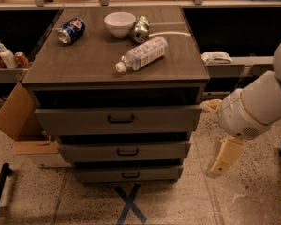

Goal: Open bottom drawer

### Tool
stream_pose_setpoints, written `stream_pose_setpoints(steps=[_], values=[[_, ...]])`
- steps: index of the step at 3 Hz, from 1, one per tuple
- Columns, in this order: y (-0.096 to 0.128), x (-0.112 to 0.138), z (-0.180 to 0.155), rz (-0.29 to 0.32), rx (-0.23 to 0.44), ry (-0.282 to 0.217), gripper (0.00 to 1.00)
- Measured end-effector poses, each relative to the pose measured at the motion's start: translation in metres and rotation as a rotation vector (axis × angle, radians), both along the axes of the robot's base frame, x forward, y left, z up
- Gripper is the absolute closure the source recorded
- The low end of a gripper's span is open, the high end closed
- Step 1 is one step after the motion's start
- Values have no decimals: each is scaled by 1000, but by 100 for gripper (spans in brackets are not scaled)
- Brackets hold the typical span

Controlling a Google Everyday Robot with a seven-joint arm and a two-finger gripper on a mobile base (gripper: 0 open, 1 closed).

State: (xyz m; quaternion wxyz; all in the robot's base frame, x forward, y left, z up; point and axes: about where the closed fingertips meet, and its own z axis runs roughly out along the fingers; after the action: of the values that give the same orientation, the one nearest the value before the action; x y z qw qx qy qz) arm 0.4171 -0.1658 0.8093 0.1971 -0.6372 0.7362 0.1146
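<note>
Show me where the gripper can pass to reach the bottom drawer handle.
Bare floor lies in front of the bottom drawer, around the blue tape X, and right of the cabinet, where the gripper hangs. The cardboard box crowds the left. On top, the front-left corner, between blue can and bottle, is free.

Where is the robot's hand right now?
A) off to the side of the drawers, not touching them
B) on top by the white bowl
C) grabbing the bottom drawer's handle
A: the hand hangs in the air to the right of the bottom drawer, well apart from its small black handle.
</note>
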Motion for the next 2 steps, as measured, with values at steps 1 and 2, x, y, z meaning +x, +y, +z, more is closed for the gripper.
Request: stream_pose_setpoints(steps=[1,2], values=[[0,0,0,0,0,0,0],[7,2,-25,24,-34,-5,0]])
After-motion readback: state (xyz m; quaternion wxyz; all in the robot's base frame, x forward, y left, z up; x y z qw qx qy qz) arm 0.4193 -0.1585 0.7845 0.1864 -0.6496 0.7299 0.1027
